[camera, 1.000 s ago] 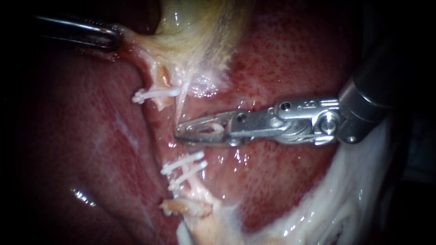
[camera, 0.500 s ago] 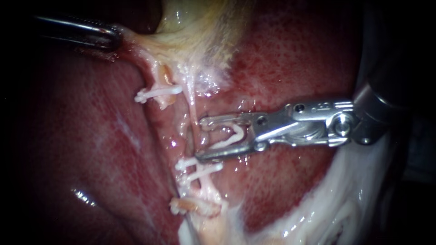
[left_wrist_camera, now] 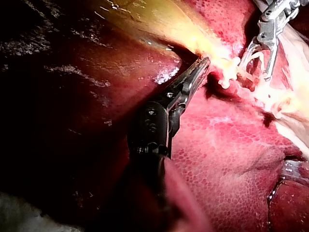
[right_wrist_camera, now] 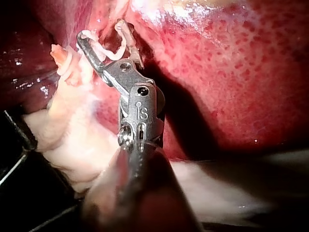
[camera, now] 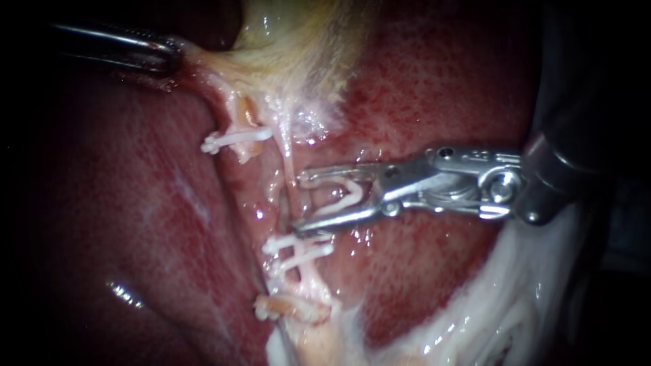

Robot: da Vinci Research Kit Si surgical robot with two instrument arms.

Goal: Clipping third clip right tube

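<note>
Right instrument [camera: 300,203] has drawn back off the tube [camera: 287,159], jaws spread, still gripping the unclosed clip [camera: 346,195]; third clip seems unplaced. Left instrument [camera: 173,59] clamps gallbladder [camera: 291,41].

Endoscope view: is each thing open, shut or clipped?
Dark left instrument: jaws shut on yellowish gallbladder.
Silver right instrument: jaws apart, holding open white clip.
Thin pale tube: uncut, at the jaw tips.
Two closed white clips: clamped on tube.
Upper white clip: shut across a pale stub.
</note>
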